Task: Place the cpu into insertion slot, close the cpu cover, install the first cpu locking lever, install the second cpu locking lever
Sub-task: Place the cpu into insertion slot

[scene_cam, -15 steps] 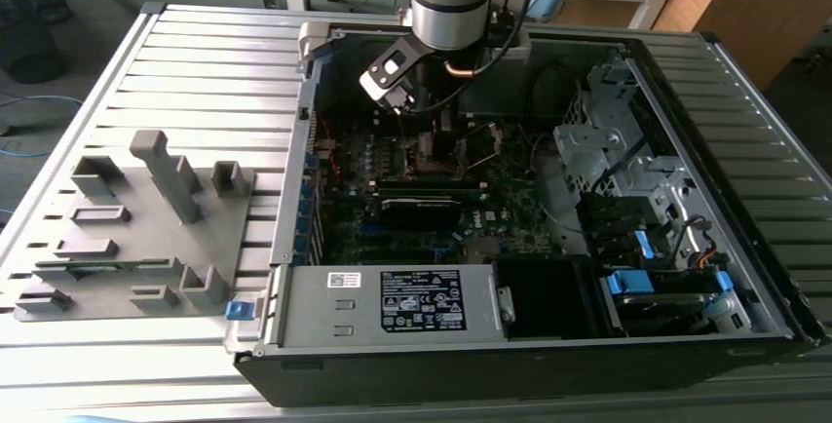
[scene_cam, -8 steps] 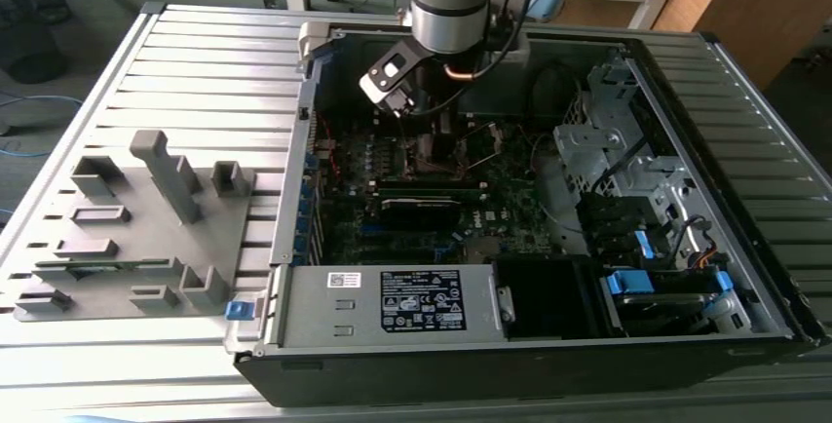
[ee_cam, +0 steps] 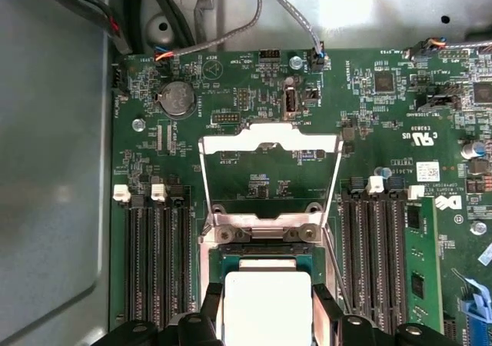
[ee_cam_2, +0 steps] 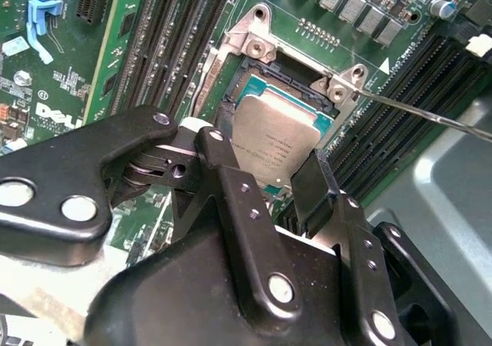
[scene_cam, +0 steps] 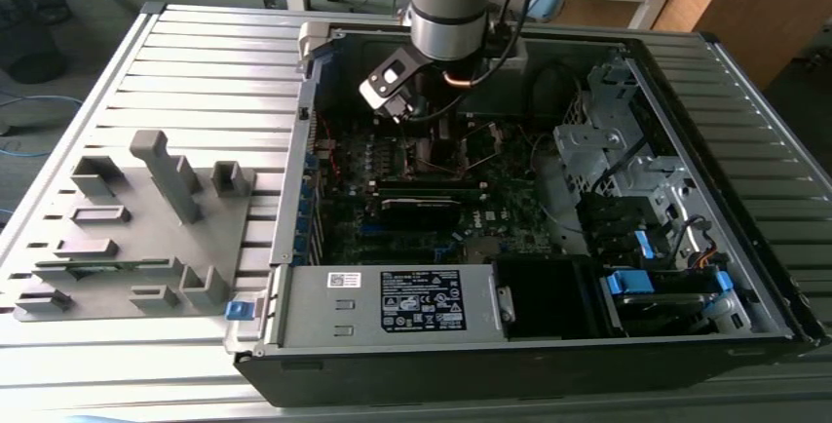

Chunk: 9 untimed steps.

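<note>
Two-sided clamp by the gripper [ee_cam_2: 269,148]: grasps the cpu [ee_cam_2: 283,127] by opposite edges, right at the insertion slot [ee_cam_2: 280,75]; cannot tell whether seated. Just beyond, cpu cover [ee_cam: 231,141] tilted up open over the green motherboard [ee_cam: 369,108], inside the computer case [scene_cam: 520,379].

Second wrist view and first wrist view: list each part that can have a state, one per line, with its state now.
gripper: shut on the cpu, one finger on each of two opposite edges.
cpu: held flat at the insertion slot; cannot tell whether it is seated.
insertion slot: uncovered.
cpu cover: swung open, away from the slot.
locking lever: unlatched, standing free.
</note>
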Motion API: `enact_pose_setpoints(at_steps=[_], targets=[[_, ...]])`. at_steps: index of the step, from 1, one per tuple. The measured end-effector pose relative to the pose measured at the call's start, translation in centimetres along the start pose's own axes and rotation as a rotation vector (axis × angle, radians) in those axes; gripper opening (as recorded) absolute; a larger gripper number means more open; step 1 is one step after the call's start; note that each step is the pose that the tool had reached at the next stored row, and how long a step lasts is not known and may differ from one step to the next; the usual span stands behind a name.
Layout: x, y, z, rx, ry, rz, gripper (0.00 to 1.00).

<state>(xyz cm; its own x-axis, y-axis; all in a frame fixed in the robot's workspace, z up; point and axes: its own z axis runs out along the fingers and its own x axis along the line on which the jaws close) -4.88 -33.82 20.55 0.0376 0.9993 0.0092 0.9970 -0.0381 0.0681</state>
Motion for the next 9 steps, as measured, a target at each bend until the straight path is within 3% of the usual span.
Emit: enact_pose_setpoints(at_steps=[9], targets=[[-0.01, -0.04, 0.61, 0.0000, -0.0035, 0.000, 0.54]])
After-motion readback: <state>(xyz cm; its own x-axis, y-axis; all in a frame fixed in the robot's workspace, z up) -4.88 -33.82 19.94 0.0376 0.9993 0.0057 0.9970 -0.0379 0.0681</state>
